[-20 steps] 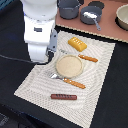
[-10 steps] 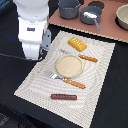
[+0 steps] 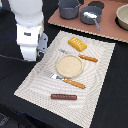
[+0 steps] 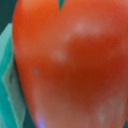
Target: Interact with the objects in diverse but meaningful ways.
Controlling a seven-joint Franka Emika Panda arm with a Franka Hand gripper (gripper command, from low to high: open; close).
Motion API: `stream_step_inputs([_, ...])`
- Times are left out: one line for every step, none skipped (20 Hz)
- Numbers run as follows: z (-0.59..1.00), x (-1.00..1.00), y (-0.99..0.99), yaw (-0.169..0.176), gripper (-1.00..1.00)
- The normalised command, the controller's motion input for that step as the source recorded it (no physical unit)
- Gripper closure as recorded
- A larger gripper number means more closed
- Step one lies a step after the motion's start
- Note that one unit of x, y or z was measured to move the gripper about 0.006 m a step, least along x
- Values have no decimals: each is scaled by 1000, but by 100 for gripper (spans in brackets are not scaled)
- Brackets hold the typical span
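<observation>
A red tomato (image 4: 70, 65) fills almost the whole wrist view, very close to the camera. In the exterior view the tomato is hidden behind the white hand of my gripper (image 3: 31, 56), which hangs over the left edge of the striped placemat (image 3: 40, 82). The fingers show beside the hand in the exterior view. A yellow-orange ridged bread block (image 3: 77, 44) lies at the mat's far end. The brown sausage (image 3: 63, 96) lies at the mat's near end. The bottle is out of view.
A round tan plate (image 3: 70, 65) sits mid-mat, flanked by two orange-handled utensils (image 3: 88, 58) (image 3: 74, 83). On the brown board (image 3: 110, 32) behind stand two grey pots (image 3: 69, 8) (image 3: 91, 16) and a bowl (image 3: 122, 17).
The arm has shifted a little toward the exterior view's left since one second ago. The things on the mat have not moved.
</observation>
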Motion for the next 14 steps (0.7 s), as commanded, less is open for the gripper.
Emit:
stream_step_inputs([-289, -283, 251, 0, 100])
stream_step_inputs([-260, -251, 254, 0, 100])
stream_step_inputs([-240, -246, 251, 0, 100])
stream_step_inputs([-223, -246, 257, 0, 100])
stream_step_inputs([-214, -226, 280, 0, 100])
stream_step_inputs([-214, -240, 274, 0, 100])
stream_step_inputs([-214, -254, 260, 0, 100])
stream_step_inputs([-197, -251, 266, 0, 100])
stream_step_inputs([-183, -249, 263, 0, 100])
stream_step_inputs([-174, -257, 266, 0, 100])
stream_step_inputs([-177, -243, 266, 0, -100])
stream_step_inputs([-186, -240, 271, 0, -100])
stream_step_inputs([-186, -254, 254, 0, -100])
stream_step_inputs([-183, -254, 263, 0, -100])
